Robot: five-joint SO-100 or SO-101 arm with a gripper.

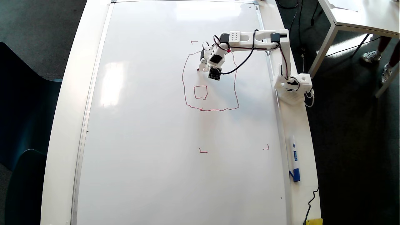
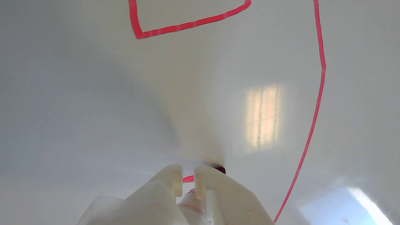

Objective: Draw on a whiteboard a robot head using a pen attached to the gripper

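Only the wrist view shows the tool [image 2: 187, 178] gripping the pen [image 2: 191, 203].

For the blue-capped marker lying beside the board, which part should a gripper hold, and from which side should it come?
Judging by the overhead view, grip the blue-capped marker at the middle of its white barrel, coming straight down from above. It lies flat, alone on the table edge beside the whiteboard, its length along the board's edge, so the jaws should close across its narrow width.
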